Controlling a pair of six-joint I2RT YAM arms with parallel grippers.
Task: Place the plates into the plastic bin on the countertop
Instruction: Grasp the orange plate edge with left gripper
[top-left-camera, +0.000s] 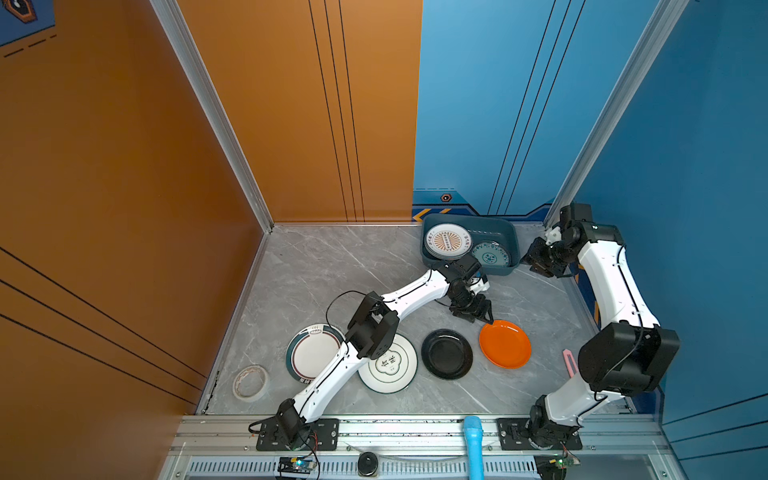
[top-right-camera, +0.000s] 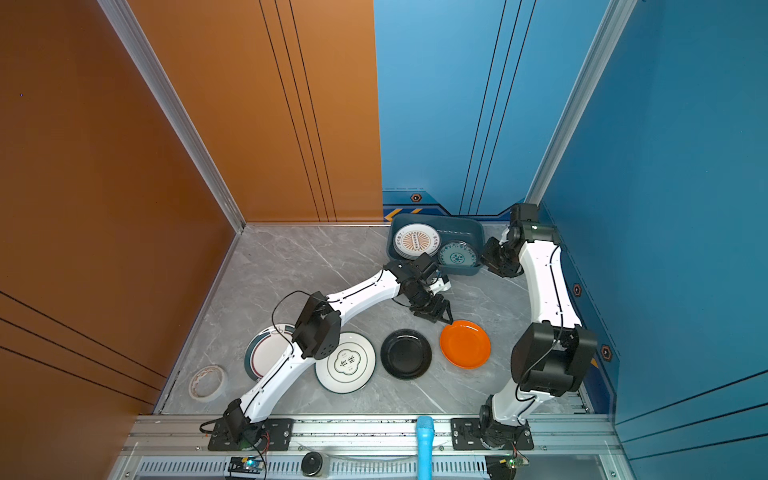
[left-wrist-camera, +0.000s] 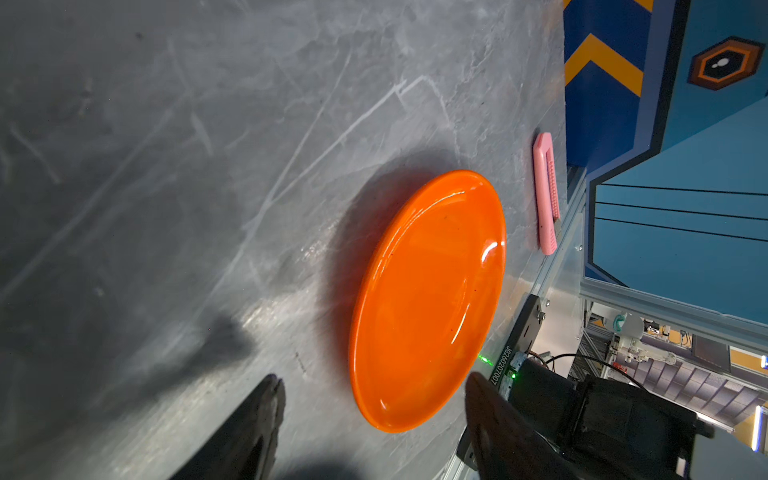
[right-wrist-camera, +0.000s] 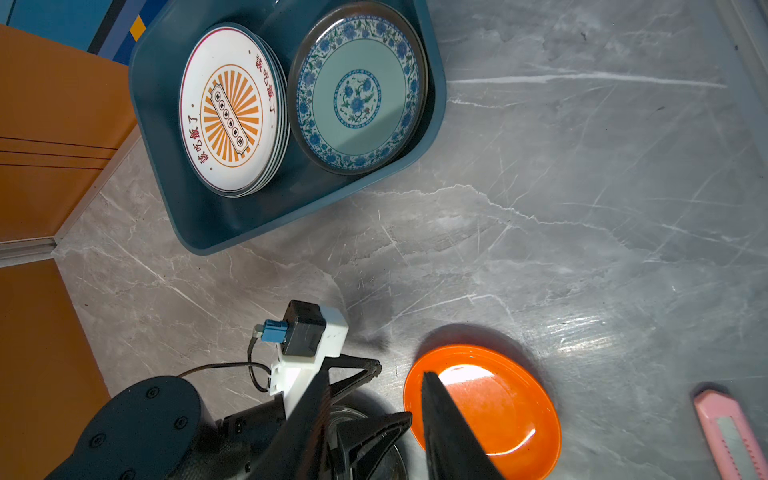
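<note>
My left gripper (top-left-camera: 485, 316) (left-wrist-camera: 374, 388) is open, low over the countertop (top-left-camera: 332, 270). The near rim of the orange plate (top-left-camera: 505, 344) (left-wrist-camera: 428, 299) lies between its fingertips, untouched. Left of it, a black plate (top-left-camera: 446, 353), a white plate with a green emblem (top-left-camera: 390, 365) and a dark-rimmed white plate (top-left-camera: 311, 353) lie flat. The plastic bin (top-left-camera: 473, 224) (right-wrist-camera: 216, 224) at the back holds a stack topped by a sunburst plate (right-wrist-camera: 228, 112) and a teal-patterned plate (right-wrist-camera: 357, 91). My right gripper (top-left-camera: 530, 259) (right-wrist-camera: 374, 382) hangs open and empty beside the bin's right end.
A tape roll (top-left-camera: 250, 383) lies at the front left by the orange wall. A pink utility knife (top-left-camera: 568, 361) (left-wrist-camera: 546, 195) lies near the right edge under my right arm. A blue handle (top-left-camera: 473, 444) sticks up from the front rail. Walls close three sides.
</note>
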